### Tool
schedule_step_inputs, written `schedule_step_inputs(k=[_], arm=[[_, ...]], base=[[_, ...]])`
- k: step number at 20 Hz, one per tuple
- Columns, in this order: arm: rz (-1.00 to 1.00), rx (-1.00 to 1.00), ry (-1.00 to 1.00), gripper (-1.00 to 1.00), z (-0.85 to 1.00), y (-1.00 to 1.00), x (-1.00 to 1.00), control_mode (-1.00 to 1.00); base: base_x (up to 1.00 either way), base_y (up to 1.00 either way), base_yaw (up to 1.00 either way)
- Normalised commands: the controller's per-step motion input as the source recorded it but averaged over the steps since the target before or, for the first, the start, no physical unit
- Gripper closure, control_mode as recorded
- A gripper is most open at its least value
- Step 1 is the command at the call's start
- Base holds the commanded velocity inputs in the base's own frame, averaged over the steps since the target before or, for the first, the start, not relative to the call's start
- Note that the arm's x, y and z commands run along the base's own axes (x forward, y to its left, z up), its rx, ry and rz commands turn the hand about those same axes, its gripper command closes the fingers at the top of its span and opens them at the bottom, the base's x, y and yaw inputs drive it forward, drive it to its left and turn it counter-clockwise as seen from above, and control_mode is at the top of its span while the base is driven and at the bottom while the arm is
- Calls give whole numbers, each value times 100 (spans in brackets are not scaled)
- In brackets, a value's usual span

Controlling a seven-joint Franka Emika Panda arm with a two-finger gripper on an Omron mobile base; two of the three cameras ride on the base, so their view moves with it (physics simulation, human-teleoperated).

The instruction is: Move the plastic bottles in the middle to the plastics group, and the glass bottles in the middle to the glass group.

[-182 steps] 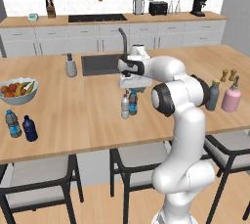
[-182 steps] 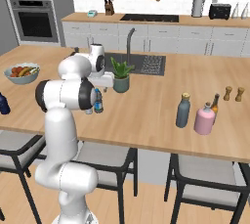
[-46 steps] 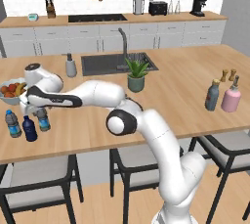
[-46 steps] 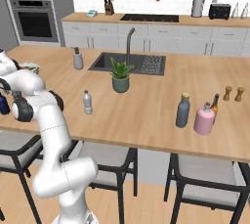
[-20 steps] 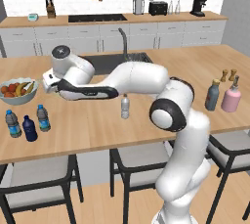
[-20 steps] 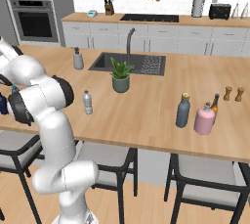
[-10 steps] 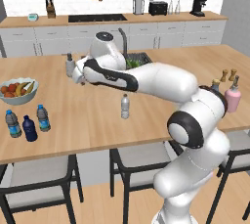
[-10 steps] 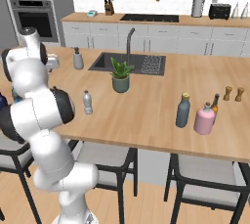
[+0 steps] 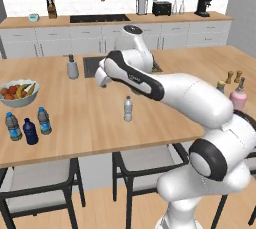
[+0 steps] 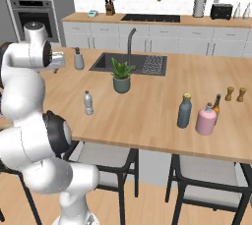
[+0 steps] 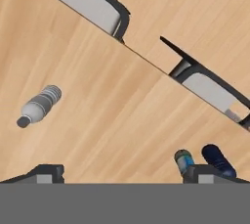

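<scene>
Tabletop [image 9: 100,123] stock:
- Three small bottles [image 9: 29,129], grouped near the left edge.
- One clear water bottle [image 9: 128,108], upright mid-tabletop.
- One grey bottle [image 10: 184,110] beside one pink bottle [image 10: 205,119], right end.
- One claw [image 11: 122,171], jaws wide, empty.

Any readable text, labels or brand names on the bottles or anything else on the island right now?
None can be read.
Blue-label water bottles: label blurred, no words legible.
Clear bottle: no visible print.
Grey bottle and pink bottle: plain, no markings.
</scene>
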Motion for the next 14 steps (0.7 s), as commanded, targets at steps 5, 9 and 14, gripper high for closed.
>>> schedule_step_inputs(k=[5, 9, 14], arm=[[13, -5, -12, -100, -16, -90, -71, -100], [4, 0, -1, -100, -27, -96, -14, -100], [-1, 0, 11, -100, -11, -31, 57, -100]], base=[[0, 0, 0], [0, 0, 0], [0, 0, 0]])
